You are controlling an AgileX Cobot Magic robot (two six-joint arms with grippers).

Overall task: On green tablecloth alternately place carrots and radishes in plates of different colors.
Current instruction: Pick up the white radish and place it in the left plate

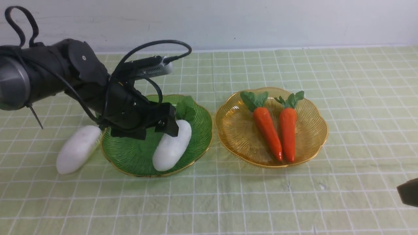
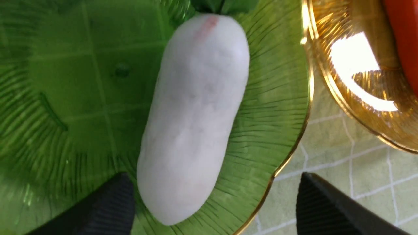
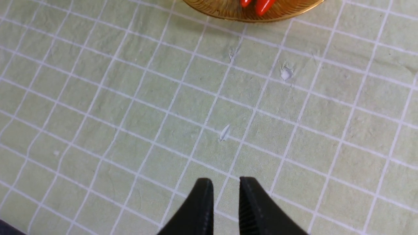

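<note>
**Worktop cover.** Green tablecloth (image 1: 294,195), pale, white grid lines, lightly creased; a few small scuffs show in the right wrist view.

**Plates, 2, side by side, close but apart.**
- Green plate (image 1: 129,156), ribbed, gold rim, on the robot's left.
- Amber plate (image 1: 238,130), same pattern, on the right.

**Carrots, 2.** Both lie in the amber plate: left carrot (image 1: 267,129) and right carrot (image 1: 288,130), leaves to the far side, tips toward the robot and nearly meeting.

**Radishes, 2.**
- Plated radish (image 1: 171,147) lies in the green plate's right half, leaf tuft at the far rim. It has a faint pink smear near the leaf end.
- Loose radish (image 1: 78,149) lies on the cloth at the green plate's left rim. Whether it touches the rim cannot be told.

**Left hand** (image 1: 152,132). Low over the green plate, fingers spread wide on either side of the plated radish, gripping nothing. One finger is close to the radish and the other stands well off it.

**Right hand** (image 3: 226,182). Over bare cloth on the near side of the amber plate, fingers drawn narrow with a slim gap, nothing between them.
</note>
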